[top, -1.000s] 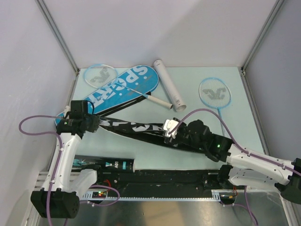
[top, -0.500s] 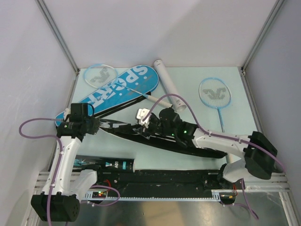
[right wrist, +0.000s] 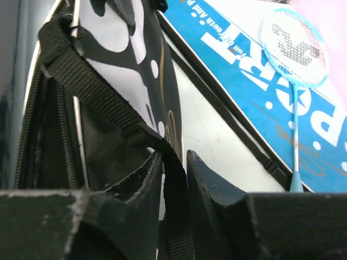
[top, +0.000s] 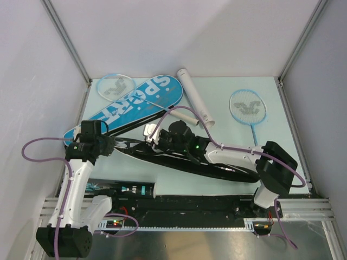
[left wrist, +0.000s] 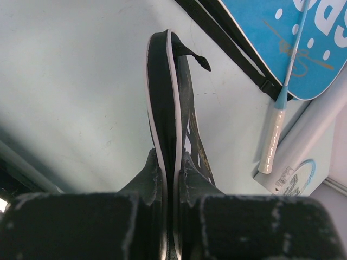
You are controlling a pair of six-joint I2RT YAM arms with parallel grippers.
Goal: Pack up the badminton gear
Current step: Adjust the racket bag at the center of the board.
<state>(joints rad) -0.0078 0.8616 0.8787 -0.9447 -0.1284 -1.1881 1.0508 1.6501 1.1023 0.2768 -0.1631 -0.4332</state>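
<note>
A black racket cover [top: 179, 157] lies slanted across the near half of the table. My left gripper [top: 107, 145] [left wrist: 171, 162] is shut on its white-piped edge [left wrist: 161, 97] at the left end. My right gripper [top: 153, 135] [right wrist: 176, 162] reaches in from the right, its jaws drawn in on the cover's black webbing strap [right wrist: 92, 92]. A blue "SPORT" cover [top: 130, 105] [right wrist: 255, 76] lies behind. On it rests a light-blue racket [top: 115, 85] [right wrist: 293, 46] with a white handle [left wrist: 272, 138].
A white shuttle tube [top: 196, 98] lies at the back centre. A second light-blue racket [top: 246, 108] lies at the back right. A black shuttle tube [top: 122, 188] rests along the near edge by the left arm's base. Walls stand close on three sides.
My right arm has swung left along the black cover toward the left gripper, and its jaws have narrowed on the strap. The left gripper has kept its hold.
</note>
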